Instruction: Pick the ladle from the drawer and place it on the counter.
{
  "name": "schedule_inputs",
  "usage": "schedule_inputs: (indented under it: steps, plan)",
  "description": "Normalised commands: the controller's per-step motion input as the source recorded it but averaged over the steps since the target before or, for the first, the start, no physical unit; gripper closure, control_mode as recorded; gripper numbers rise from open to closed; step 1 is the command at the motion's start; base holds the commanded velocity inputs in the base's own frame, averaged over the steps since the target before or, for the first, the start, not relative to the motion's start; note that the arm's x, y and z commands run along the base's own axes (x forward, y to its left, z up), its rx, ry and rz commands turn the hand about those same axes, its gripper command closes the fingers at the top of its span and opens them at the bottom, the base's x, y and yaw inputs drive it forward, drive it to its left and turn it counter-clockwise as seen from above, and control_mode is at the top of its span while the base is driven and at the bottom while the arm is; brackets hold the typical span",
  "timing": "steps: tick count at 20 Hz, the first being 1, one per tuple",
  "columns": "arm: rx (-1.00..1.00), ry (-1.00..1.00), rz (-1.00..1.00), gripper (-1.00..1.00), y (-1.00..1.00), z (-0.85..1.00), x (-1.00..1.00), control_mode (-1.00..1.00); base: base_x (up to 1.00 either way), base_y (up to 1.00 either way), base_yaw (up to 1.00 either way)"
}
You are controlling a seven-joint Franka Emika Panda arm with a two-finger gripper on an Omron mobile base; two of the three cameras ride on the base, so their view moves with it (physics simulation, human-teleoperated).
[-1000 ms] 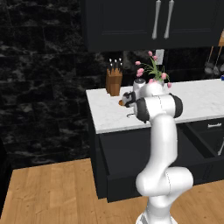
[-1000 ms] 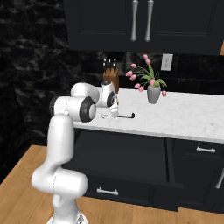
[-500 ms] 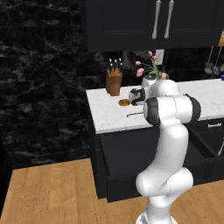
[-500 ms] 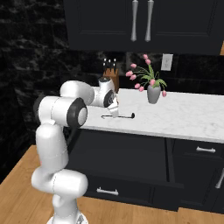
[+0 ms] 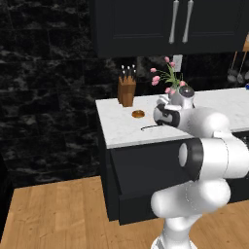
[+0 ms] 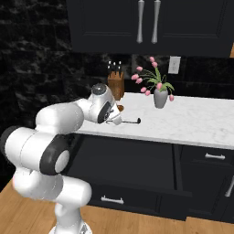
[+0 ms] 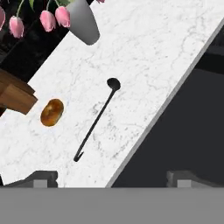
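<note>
— Where is the ladle [image 7: 96, 119]?
— Flat on the marble tabletop [image 7: 144, 52], between a brown pastry [image 7: 52, 112] and the front edge.
— And the pincer [image 7: 109, 178]?
— Above it, spread apart, gripping nothing.

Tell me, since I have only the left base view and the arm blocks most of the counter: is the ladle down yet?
Observer: Yes. In the hand view the ladle lies flat on the counter, nothing touching it.
Operator: Which way does its bowl point?
Observer: Toward the grey vase of pink tulips; its hooked handle end lies nearer the front edge.
Operator: What is the round brown thing near it?
Observer: A small glossy item between the ladle and the knife block, apart from both. It looks like a pastry.
</note>
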Motion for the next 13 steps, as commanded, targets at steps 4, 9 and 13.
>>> schedule_inputs:
  steps: [4, 9, 13]
  plan:
    - [-0.03, -0.26, 0.12, -1.0, 0.0, 0.77, -0.97, -1.0, 0.0, 0.0, 0.0]
    - [0.01, -0.25, 0.1, -1.0, -0.1, 0.66, -0.74, -1.0, 0.0, 0.0, 0.0]
    - [0.18, -0.22, 0.06, -1.0, -0.4, 0.25, -0.47, -1.0, 0.0, 0.0, 0.0]
